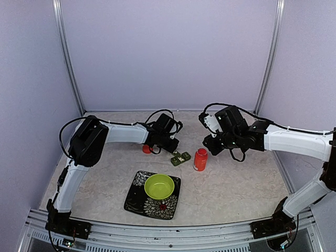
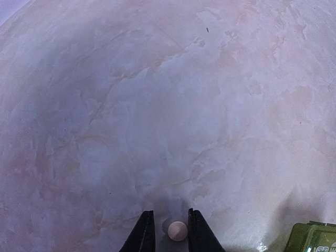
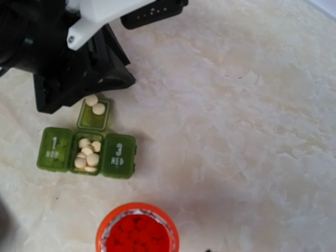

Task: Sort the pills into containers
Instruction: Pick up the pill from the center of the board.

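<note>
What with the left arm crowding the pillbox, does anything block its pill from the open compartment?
Nothing visible: bare table lies between the pill at the left gripper and the pillbox, whose middle lid is open.

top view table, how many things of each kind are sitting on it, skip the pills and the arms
pillbox: 1
orange bottle: 1
small orange-red piece: 1
lime-green bowl: 1
patterned plate: 1
total: 5
</note>
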Available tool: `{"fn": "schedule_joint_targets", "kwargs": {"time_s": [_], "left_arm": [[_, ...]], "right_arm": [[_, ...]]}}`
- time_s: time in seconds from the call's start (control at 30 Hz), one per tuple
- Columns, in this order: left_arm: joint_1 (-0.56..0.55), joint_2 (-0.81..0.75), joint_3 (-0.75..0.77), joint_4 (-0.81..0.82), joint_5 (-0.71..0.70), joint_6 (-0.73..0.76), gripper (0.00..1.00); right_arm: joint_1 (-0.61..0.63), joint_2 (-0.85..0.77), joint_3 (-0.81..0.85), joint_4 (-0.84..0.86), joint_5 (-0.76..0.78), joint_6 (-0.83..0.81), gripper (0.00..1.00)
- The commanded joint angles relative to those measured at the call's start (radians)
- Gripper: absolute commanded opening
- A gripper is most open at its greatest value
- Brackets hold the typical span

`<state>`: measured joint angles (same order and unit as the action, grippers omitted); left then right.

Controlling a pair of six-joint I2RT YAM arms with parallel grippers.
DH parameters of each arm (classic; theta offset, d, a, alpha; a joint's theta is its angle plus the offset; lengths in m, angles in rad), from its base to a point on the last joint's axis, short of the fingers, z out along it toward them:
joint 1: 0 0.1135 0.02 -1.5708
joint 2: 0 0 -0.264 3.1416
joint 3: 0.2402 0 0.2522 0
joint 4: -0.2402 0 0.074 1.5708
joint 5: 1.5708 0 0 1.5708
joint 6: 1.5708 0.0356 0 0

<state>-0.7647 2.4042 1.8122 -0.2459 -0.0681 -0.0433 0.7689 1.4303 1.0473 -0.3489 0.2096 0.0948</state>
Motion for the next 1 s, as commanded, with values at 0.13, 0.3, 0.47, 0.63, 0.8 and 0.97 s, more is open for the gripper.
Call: {"fn": "schedule_joint_targets", "kwargs": {"time_s": [0.13,0.3,0.47,0.63,0.8,0.97], "left_arm": [[-0.002,-0.017,-0.022,-0.050,-0.001,0.000,0.15],[-0.002,-0.022,-0.022,-0.045,-0.011,-0.001,0.07],[-0.001,-0.044,-0.023,-0.037,-0.036,-0.001,0.07],[0.002,-0.079,0.015,-0.051,-0.046,0.006,0.07],[-0.012,-0.125,0.048,-0.070,-0.025,0.007,0.07],[-0.057,-0.174,0.049,-0.079,-0.008,0.011,0.07]], "right_arm": [[-0.010,-0.021,-0.016,0.001,0.026,0.005,0.31],[-0.010,-0.023,-0.018,0.002,0.030,0.006,0.31],[-0.010,-0.028,-0.022,0.002,0.035,0.006,0.31],[-0.010,-0.038,-0.028,-0.004,0.047,0.009,0.31],[-0.013,-0.071,-0.045,-0.007,0.073,0.019,0.32],[-0.026,-0.101,-0.074,-0.017,0.100,0.036,0.33]]}}
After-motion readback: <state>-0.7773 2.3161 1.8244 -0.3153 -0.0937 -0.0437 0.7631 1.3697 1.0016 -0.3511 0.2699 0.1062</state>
